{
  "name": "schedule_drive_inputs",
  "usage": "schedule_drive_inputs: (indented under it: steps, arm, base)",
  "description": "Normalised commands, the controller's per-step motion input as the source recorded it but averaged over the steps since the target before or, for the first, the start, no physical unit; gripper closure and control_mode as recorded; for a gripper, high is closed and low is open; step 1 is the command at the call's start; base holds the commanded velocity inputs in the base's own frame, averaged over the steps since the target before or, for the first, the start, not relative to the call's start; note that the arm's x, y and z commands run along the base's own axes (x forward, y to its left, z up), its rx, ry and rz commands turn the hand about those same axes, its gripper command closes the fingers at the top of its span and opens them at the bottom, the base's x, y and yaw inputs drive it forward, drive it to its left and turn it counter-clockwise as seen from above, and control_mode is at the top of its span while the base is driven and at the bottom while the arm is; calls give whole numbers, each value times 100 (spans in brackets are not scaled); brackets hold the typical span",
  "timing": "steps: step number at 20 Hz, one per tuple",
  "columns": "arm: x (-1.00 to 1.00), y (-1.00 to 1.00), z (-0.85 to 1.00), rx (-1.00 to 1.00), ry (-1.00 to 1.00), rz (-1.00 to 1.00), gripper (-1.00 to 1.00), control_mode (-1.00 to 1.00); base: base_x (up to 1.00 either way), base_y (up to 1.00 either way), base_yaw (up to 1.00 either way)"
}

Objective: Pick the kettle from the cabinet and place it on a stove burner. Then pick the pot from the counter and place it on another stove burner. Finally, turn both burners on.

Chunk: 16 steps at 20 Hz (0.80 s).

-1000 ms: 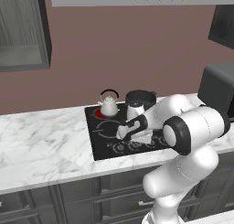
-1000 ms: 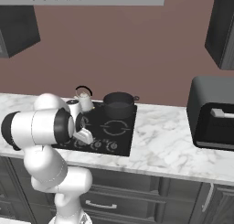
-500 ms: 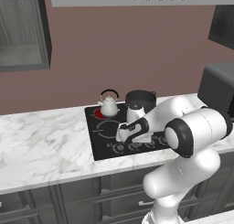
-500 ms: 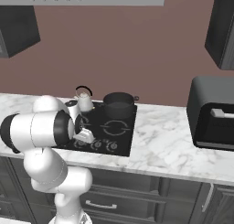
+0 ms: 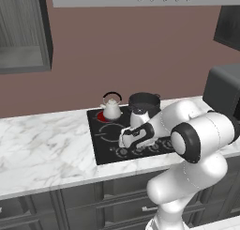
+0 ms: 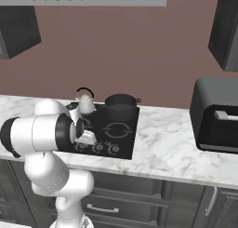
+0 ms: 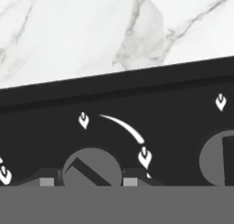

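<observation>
**Gripper straddles a front knob of the cooktop**

While the kettle (image 5: 112, 109) sits on the cooktop's (image 5: 105, 149) back burner farthest from the pot, a patch of red glows on the glass under it (image 5: 101, 116). Just beside the kettle, on the other back burner, stands the pot (image 5: 144, 102), upright, its two loop handles showing in the right base view (image 6: 120, 106). Both rest on the black glass, close together but not clearly touching.

At the front edge of the cooktop, the gripper (image 5: 125, 141) reaches down to the row of round knobs (image 6: 114, 149). Seen from the hand camera, one grey knob (image 7: 92, 166) with a dark slanted bar across it lies between the two fingertips (image 7: 45, 181), which stand apart on either side of it; whether they press on it I cannot tell. A second knob (image 7: 218, 157) shows toward the edge of that view, with white flame marks and a curved white arc (image 7: 123, 127) printed on the glass beside the first.

Around the cooktop spreads the white marble counter (image 5: 42, 149). On the counter, well apart from the cooktop on the pot's side, is a dark boxy appliance (image 6: 216, 114). Above the counter, on the kettle's side, hangs the open cabinet (image 5: 23, 32) with its grey shelf.
</observation>
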Motion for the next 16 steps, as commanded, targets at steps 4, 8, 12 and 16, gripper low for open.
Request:
schedule_drive_inputs:
  steps: [4, 8, 12, 16]
  arm:
    - [0, 0, -14, 1, -6, 15, -100, -100]
    - [0, 0, -3, 4, -2, 13, -100, -100]
    - [-5, 0, 7, 5, 0, 11, -100, -100]
    - [0, 0, 42, 4, 0, 5, -100, -100]
  base:
    - [0, 0, 0]
    - [0, 0, 0]
    - [0, 0, 0]
    - [0, 0, 0]
